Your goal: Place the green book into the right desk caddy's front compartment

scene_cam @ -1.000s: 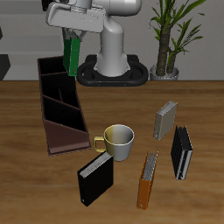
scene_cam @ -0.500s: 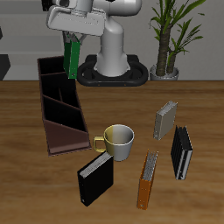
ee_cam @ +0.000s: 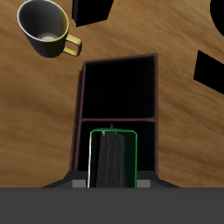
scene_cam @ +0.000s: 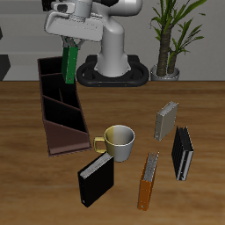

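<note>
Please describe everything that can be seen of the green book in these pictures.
The green book is a bright green hardcover, looking smooth and stiff. It hangs upright, long side vertical, with its upper end held in the shut tool. It is in the air above the back part of the right desk caddy, and touches nothing else. In the wrist view its green edge frames a dark middle part, with a caddy compartment underneath. Its page edges cannot be made out.

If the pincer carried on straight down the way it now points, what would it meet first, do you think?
Probably the right desk caddy: the pincer holds the green book upright over its rear end, so the book's lower edge would likely reach a back section's floor first. Exact depth is unclear.
</note>
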You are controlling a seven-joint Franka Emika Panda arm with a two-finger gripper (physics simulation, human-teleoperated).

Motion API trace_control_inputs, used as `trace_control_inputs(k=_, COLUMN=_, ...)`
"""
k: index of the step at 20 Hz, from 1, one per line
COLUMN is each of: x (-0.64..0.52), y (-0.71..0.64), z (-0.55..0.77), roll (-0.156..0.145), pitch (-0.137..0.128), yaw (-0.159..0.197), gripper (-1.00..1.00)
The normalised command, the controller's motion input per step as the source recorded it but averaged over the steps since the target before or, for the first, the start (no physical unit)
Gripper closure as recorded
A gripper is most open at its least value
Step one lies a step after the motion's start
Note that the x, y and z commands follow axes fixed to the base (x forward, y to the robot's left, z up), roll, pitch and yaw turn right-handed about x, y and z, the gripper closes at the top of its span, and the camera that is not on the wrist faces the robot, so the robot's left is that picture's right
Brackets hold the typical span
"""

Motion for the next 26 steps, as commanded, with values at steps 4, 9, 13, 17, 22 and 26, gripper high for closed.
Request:
trace_control_inputs(k=4, x=0.07, y=0.02, z=-0.05, roll=0.008, pitch=0.006, yaw=-0.022, gripper=1.0)
trace_control_inputs(k=9, x=0.1, y=0.05, z=-0.1, roll=0.017, pitch=0.007, yaw=-0.011, gripper=1.0)
trace_control_inputs(k=13, x=0.12, y=0.07, z=-0.21, roll=0.026, pitch=0.029, yaw=-0.017, gripper=1.0)
trace_control_inputs(k=17, x=0.07, y=0.03, z=-0.14, roll=0.012, pitch=0.017, yaw=-0.021, gripper=1.0)
trace_control_inputs(k=22, x=0.06, y=-0.02, z=-0.11, roll=0.0, pitch=0.012, yaw=-0.01, gripper=1.0)
trace_control_inputs(k=26, x=0.06, y=-0.03, z=-0.22, roll=-0.001, pitch=0.04, yaw=-0.041, gripper=1.0)
